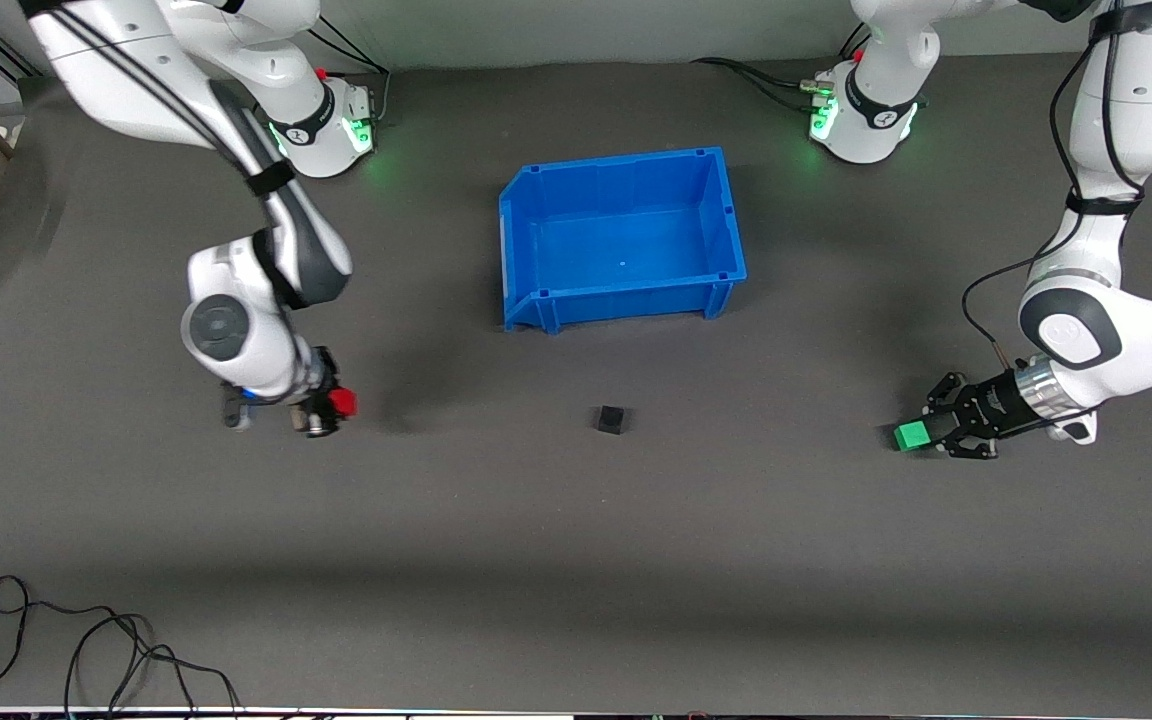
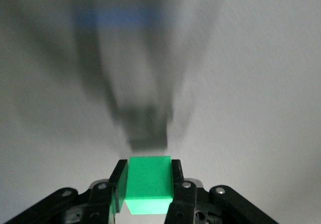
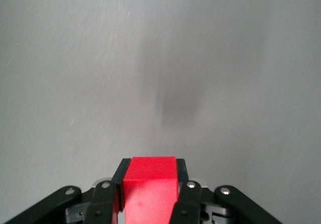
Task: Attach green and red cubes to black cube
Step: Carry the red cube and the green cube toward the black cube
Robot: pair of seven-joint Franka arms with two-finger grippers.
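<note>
The black cube (image 1: 611,419) sits alone on the dark table, nearer the front camera than the blue bin. My left gripper (image 1: 921,434) is shut on the green cube (image 1: 909,436) above the table toward the left arm's end; in the left wrist view the green cube (image 2: 149,183) sits clamped between both fingers. My right gripper (image 1: 334,404) is shut on the red cube (image 1: 342,402) above the table toward the right arm's end; in the right wrist view the red cube (image 3: 148,189) is clamped between both fingers. Both grippers are well apart from the black cube.
An open blue bin (image 1: 731,236) stands at the table's middle, farther from the front camera than the black cube. A loose black cable (image 1: 86,640) lies at the table's front edge toward the right arm's end.
</note>
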